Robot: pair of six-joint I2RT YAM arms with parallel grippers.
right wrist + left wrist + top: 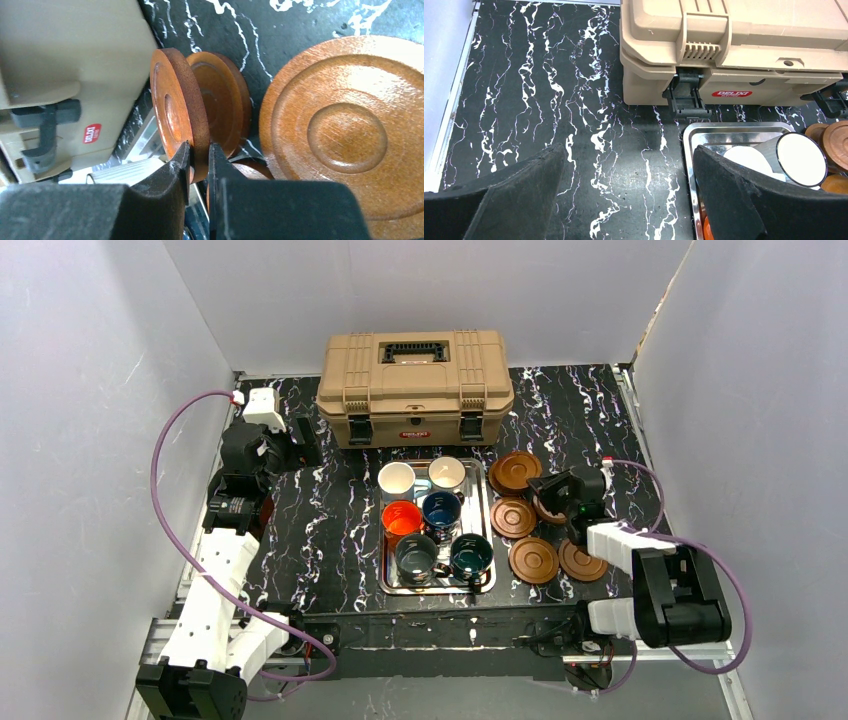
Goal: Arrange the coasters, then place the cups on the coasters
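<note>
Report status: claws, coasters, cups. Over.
Right claw pinching one coaster by its edge, roughly flat. Left claw open, empty. Six cups in tray. No obstruction seen.

Pictured on front of tan toolbox (749, 30): red label (731, 93) reading "DELIXI" in white; smaller line beneath too small to read.

A lab cell: white walls (90, 360) box in a marbled table (320, 530).
</note>
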